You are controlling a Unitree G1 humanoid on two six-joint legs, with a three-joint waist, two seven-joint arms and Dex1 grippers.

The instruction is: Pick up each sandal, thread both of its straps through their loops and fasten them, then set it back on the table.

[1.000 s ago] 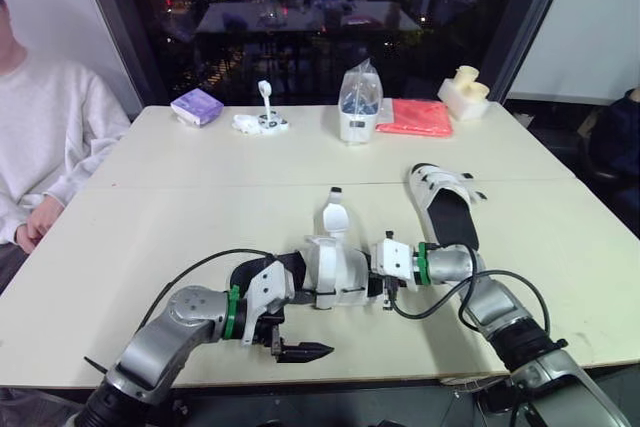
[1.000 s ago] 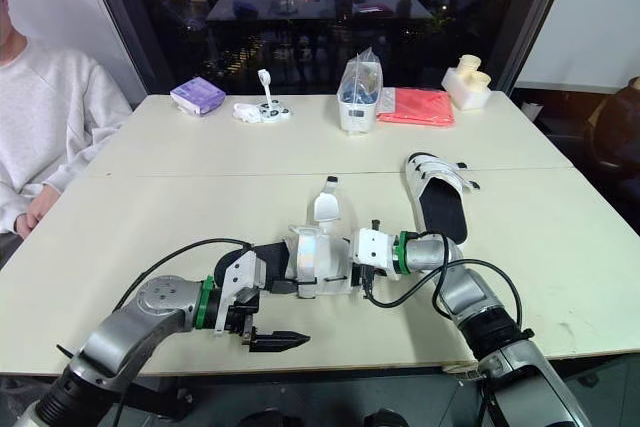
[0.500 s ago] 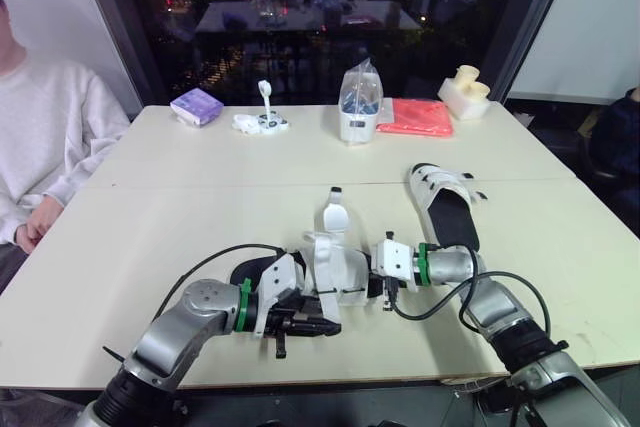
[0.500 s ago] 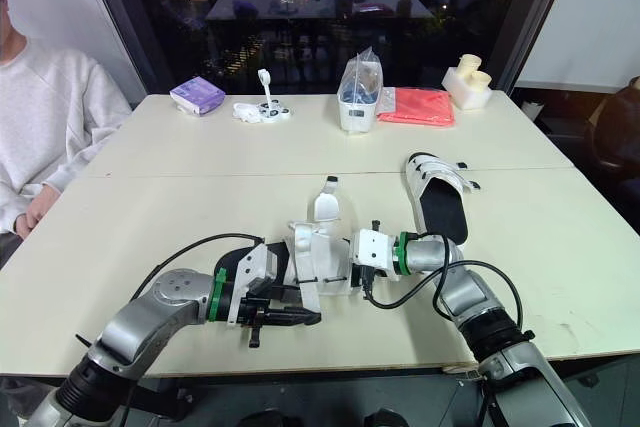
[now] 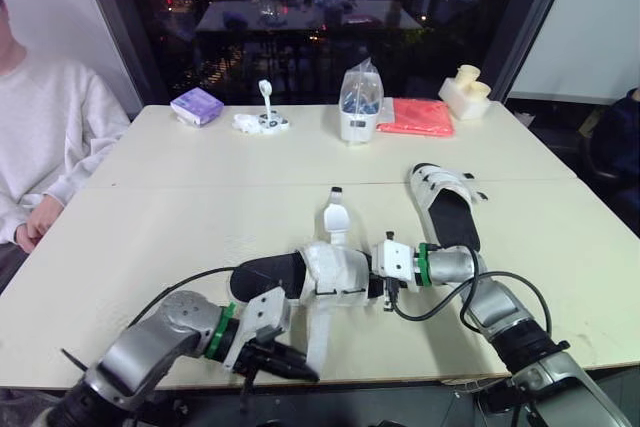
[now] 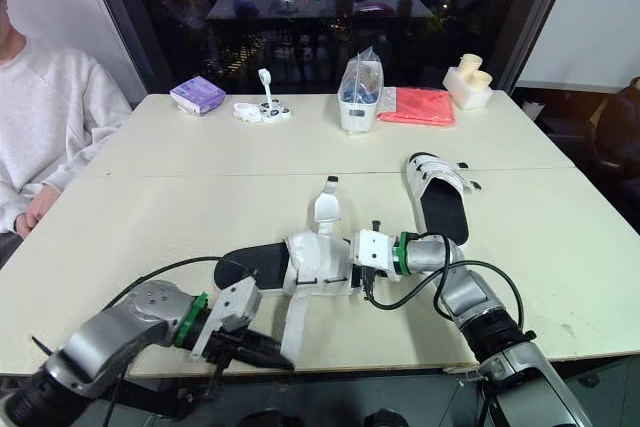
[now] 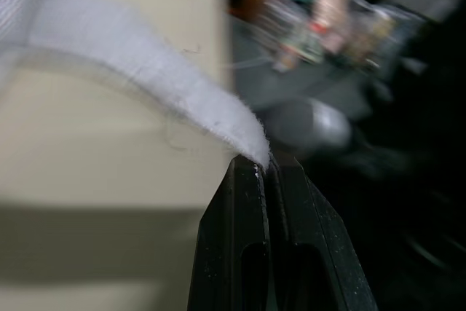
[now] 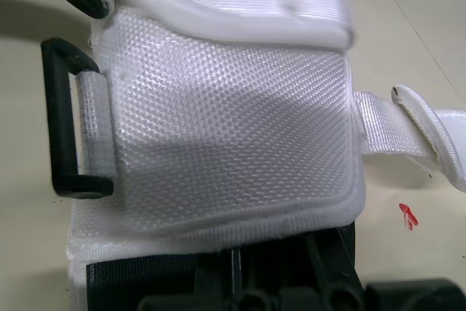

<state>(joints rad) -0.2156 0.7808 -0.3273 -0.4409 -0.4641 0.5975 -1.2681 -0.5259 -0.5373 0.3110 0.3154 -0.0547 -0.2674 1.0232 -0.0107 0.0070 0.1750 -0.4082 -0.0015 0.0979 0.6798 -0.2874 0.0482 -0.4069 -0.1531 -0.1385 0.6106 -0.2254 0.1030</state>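
I take the step in hand to be drawing a strap out so it can be folded back and fastened. The left pincer [image 5: 300, 369] is pressed together on the very tip of the white strap [image 5: 318, 325], at the table's [image 5: 150, 237] near edge. With so little fabric in the bite, I would pull slowly and in line with the strap. A sideways tug could slip the tip free or drag the shoe round. The right pincer [image 5: 378, 282] sits against the sandal's [image 5: 300, 269] toe end as a brace. I cannot tell whether it is clamped, so I would not count on it against a hard pull. Before folding back, I want the strap flat, not twisted. The sandal lies close to the near edge, about midway along it. It has a black footbed and a white woven upper with a stitched border. A black rectangular loop [image 8: 69, 129] is held on by a short webbing tab at one side. Its second strap [image 5: 333, 217] stands up unfastened, pointing toward the far edge. The other sandal [image 5: 445, 205] lies nearer the right edge, well apart.
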